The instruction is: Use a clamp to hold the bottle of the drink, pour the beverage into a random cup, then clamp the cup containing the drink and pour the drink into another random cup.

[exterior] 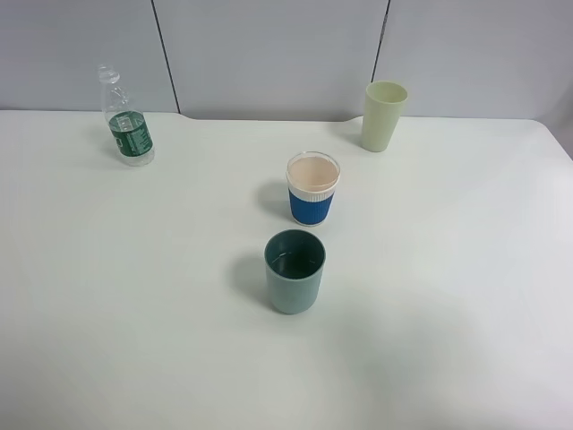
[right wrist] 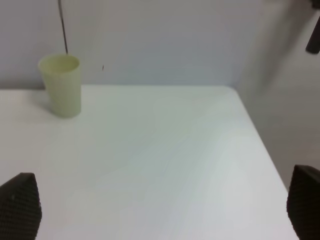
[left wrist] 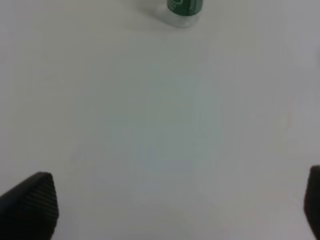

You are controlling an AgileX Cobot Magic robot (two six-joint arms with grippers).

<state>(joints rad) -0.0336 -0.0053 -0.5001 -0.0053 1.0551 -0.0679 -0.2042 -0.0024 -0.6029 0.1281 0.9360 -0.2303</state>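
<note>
The bottle [exterior: 128, 121], clear with a dark green label, stands upright at the table's far left; its base [left wrist: 185, 10] shows in the left wrist view. The blue-sleeved white cup [exterior: 313, 188] with a pale peach inside stands at mid-table. The plain teal cup [exterior: 295, 270] stands just in front of it, apart from it. No clear liquid can be made out in any vessel. Neither arm appears in the exterior high view. My left gripper [left wrist: 172, 205] is open over bare table, well short of the bottle. My right gripper [right wrist: 162, 205] is open and empty.
A taller pale yellow-green cup [exterior: 384, 116] stands at the back right near the wall, also seen as the pale cup [right wrist: 61, 85] in the right wrist view. The table's right edge [right wrist: 260, 145] runs close by the right gripper. Grey wall panels close off the back.
</note>
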